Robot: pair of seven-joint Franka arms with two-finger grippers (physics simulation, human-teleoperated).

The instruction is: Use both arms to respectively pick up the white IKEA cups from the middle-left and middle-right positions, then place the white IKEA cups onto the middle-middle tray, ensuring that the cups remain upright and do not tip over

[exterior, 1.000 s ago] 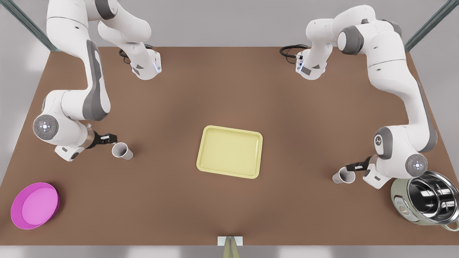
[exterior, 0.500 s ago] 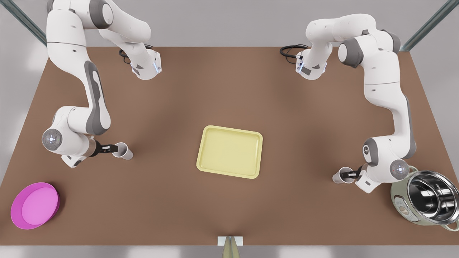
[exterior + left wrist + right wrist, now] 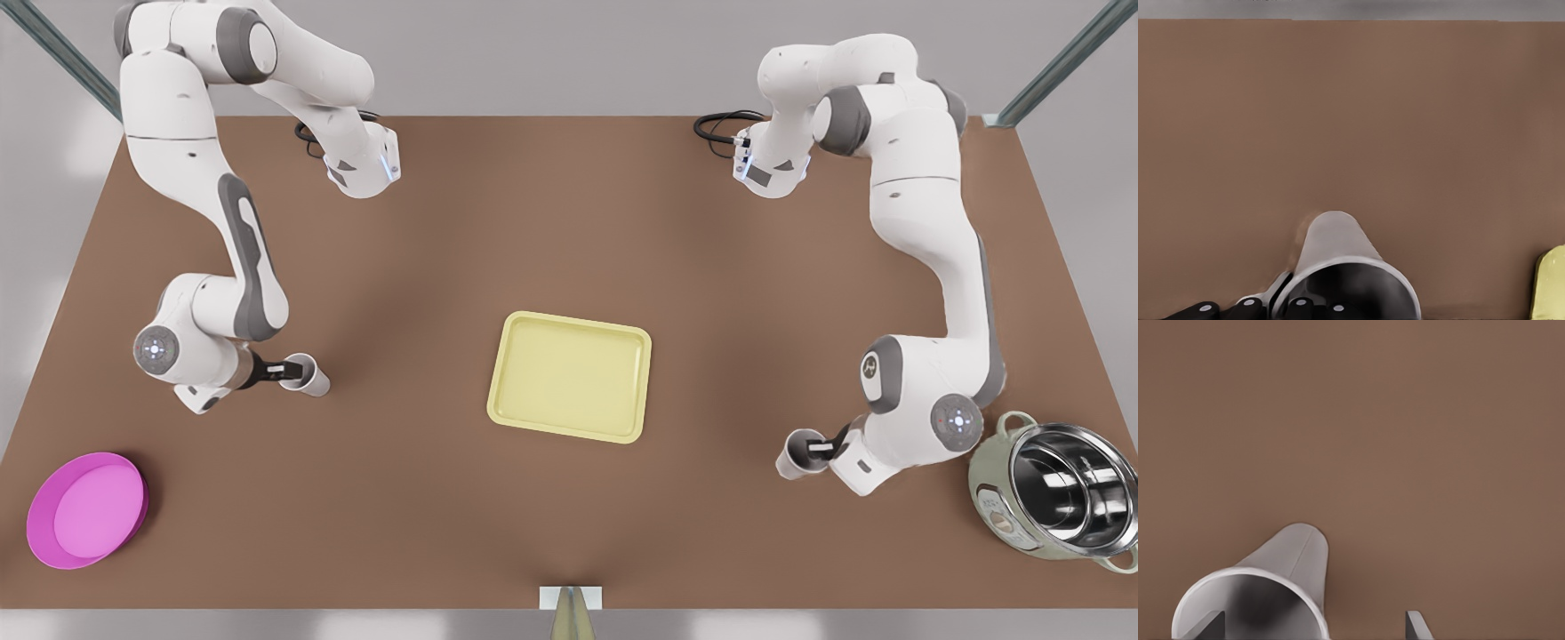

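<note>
My left end effector (image 3: 822, 444), on the front view's right, was pressed together on the wall of one small plain white tapered cup (image 3: 794, 462), one finger inside the rim and one outside. This left cup sat upright on the brown surface (image 3: 569, 222), near the steel-lined pot (image 3: 1058, 498) and well apart from the flat pale yellow rectangular tray (image 3: 569, 378); couldn't tell if its base was off the surface. My right end effector (image 3: 286, 367), on the front view's left, was spread. The right wrist view had one finger (image 3: 1208, 625) inside the other white tapered cup (image 3: 1288, 553) and the other finger (image 3: 1418, 625) outside, wall between them, not pinched. This right cup stood upright, also well apart from the tray. The round magenta bowl (image 3: 86, 508) sat far off in a corner. Judgement: grasp step, about half done. To do it well, I'd close the right side gently on the wall without dragging the rim sideways. A thin-wall pinch can let a cup swing, so lift both straight up, keep the wrists level, and travel slowly to the tray.
</note>
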